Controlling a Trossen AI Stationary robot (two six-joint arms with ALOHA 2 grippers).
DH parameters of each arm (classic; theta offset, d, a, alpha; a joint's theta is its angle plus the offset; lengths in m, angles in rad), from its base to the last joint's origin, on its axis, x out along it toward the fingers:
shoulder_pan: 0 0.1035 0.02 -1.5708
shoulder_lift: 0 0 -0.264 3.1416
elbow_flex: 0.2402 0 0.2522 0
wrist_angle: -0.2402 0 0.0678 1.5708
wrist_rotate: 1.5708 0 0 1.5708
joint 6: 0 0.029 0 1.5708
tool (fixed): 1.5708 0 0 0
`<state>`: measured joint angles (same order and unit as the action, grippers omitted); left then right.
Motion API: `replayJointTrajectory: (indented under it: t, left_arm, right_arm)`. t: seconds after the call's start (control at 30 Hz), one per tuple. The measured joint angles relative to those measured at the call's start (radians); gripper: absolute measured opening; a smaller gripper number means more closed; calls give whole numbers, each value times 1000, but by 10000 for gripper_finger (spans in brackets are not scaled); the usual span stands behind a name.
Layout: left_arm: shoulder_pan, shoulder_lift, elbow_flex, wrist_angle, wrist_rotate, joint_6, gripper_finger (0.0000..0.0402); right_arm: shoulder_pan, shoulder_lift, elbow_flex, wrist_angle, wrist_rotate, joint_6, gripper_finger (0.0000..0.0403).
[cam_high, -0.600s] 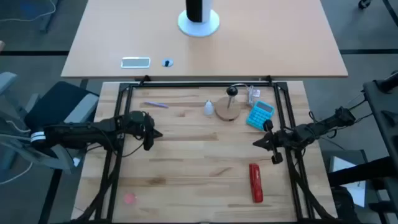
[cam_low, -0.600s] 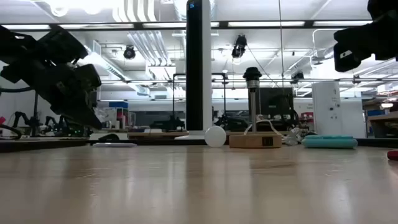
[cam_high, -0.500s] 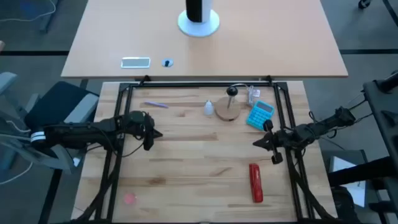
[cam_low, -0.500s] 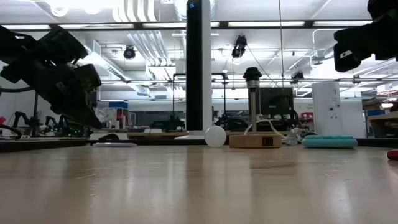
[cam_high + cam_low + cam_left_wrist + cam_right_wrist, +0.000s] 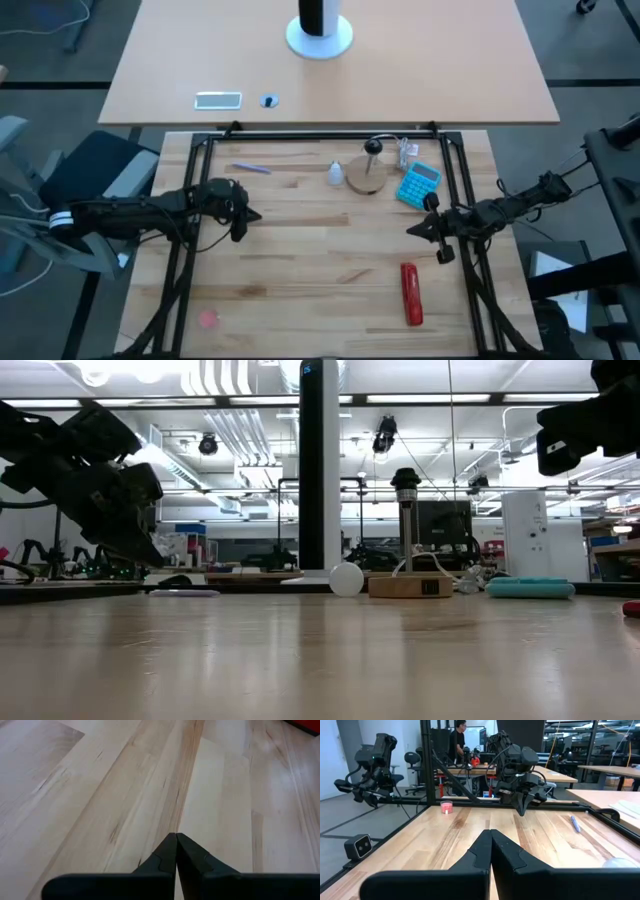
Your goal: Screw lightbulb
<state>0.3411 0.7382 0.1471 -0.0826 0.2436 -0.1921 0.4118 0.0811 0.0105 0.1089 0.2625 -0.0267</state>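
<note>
One lightbulb (image 5: 336,175) lay beside one wooden disc (image 5: 366,178) and one calculator (image 5: 418,185); possibly a red tool (image 5: 411,293) lay nearer. Left gripper (image 5: 246,216) and right gripper (image 5: 412,231) fingers were pressed together, empty.

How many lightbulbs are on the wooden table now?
1. The lightbulb lies near the table's far edge, just left of the wooden disc with its post, apart from both hands. Nothing suggests another, though a small one could be hidden.
</note>
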Motion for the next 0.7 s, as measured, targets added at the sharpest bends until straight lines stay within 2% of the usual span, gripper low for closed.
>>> replayJointTrajectory:
  t: [0.33, 0.57, 0.7]
  left_arm:
    - [0, 0, 0, 0, -1, 6, 0]
    - [1, 0, 0, 16, -178, 552, 0]
    - [1, 0, 0, 61, -249, 592, 0]
  right_arm:
    - [0, 0, 0, 0, 0, 0, 0]
    - [0, 0, 0, 0, 0, 0, 0]
    - [0, 0, 0, 17, 0, -69, 0]
